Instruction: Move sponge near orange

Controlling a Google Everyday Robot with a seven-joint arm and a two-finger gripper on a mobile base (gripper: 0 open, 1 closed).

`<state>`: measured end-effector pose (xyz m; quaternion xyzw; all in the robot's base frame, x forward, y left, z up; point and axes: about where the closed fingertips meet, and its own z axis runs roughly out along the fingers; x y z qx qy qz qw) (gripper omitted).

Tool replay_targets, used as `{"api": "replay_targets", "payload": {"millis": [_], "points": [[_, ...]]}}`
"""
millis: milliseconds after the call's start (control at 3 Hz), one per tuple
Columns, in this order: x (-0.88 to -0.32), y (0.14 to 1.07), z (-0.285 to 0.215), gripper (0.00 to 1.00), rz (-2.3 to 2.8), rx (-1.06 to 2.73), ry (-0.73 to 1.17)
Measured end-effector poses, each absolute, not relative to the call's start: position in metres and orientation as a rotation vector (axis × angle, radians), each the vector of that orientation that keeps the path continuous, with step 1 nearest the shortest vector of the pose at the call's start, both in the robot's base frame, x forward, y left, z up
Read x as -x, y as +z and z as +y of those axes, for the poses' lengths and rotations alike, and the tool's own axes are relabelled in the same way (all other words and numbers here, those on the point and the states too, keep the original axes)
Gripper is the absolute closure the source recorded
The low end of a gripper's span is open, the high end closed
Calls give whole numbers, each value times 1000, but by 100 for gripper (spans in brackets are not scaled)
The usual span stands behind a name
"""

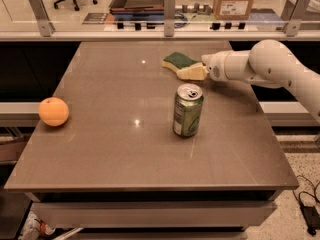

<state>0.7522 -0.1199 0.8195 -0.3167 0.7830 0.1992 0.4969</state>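
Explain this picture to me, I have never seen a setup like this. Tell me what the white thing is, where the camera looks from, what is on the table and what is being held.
The white thing reaching in from the right is a robot arm. Its tip is the hand, the part that grasps. There is only one picture, looking down across the brown table from its near side. On the table are a green-topped sponge at the far side, a green can standing upright in the middle, and an orange near the left edge. The hand sits right against the sponge, but I cannot tell whether it grips it.
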Motion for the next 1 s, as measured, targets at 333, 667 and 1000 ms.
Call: {"api": "replay_targets", "payload": {"millis": [333, 667, 1000], "points": [[-752, 818, -117, 64, 1896, 770, 486], [-752, 818, -117, 87, 1896, 771, 487], [-752, 821, -116, 100, 1896, 771, 487]]}}
